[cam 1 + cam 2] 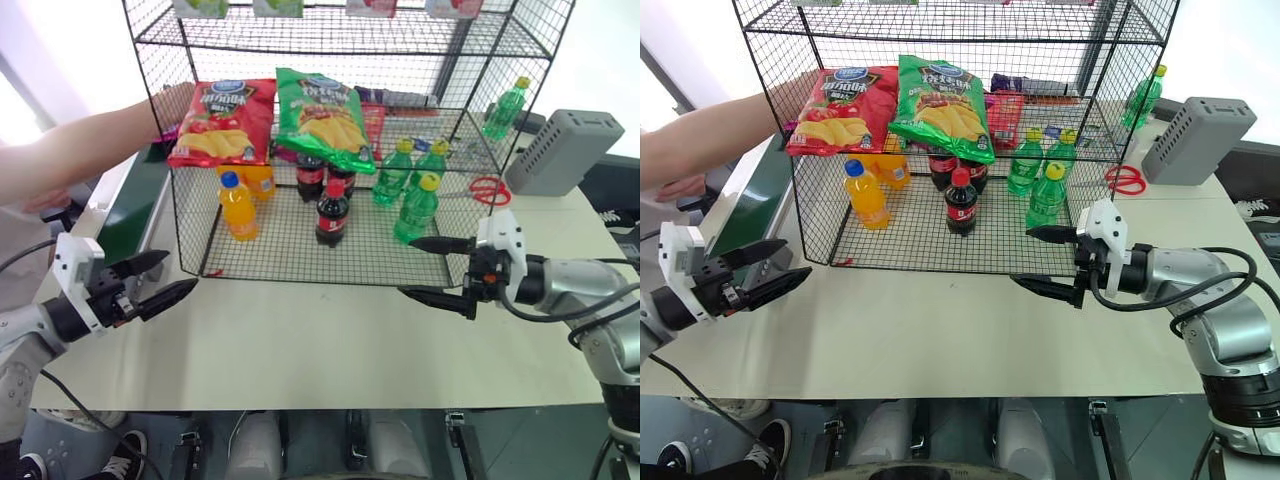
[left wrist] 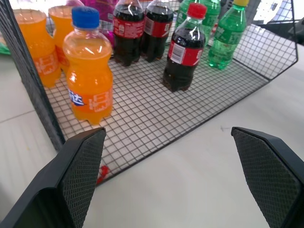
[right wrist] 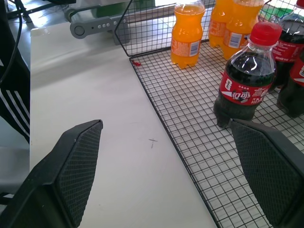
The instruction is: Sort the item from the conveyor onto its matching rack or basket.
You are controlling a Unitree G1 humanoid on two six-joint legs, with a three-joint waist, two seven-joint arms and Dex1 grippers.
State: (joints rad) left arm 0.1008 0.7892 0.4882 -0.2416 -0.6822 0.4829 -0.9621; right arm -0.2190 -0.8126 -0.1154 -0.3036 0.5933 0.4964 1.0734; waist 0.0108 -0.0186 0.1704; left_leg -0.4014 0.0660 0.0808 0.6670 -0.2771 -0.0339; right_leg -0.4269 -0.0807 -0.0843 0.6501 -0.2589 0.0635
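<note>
Both your pincers hang over the tabletop (image 1: 300, 340) in front of the rack (image 1: 180, 230), and neither touches anything. The left pincer (image 1: 178, 272) is spread wide with nothing between its fingers. It sits just off the rack's front left corner, pointing in towards the bottom tier. The right pincer (image 1: 405, 267) is spread just as wide and is also empty. It sits at the front right corner, pointing across the rack's front edge.

Of the pink bag (image 2: 102, 7) you get little more than a magenta patch behind the orange bottles (image 1: 238, 207), at the rack's rear left. You cannot tell whether it lies on something or is held. A person's arm (image 1: 80, 150) reaches in from the left, with the hand at the rack's left side beside the red bag (image 1: 222, 120). The conveyor (image 1: 135, 215) runs along the left of the tabletop, beside the rack, with its green belt passing under that arm.

On the middle tier the red bag and a green bag (image 1: 322, 115) lie side by side and overhang the front edge. On the bottom tier the orange bottles stand to the left, the cola bottles (image 1: 332, 212) in the middle and the green bottles (image 1: 418, 208) to the right, all upright. To the right of the rack, red scissors (image 1: 488, 190) lie on the tabletop near a grey box (image 1: 563, 150).
</note>
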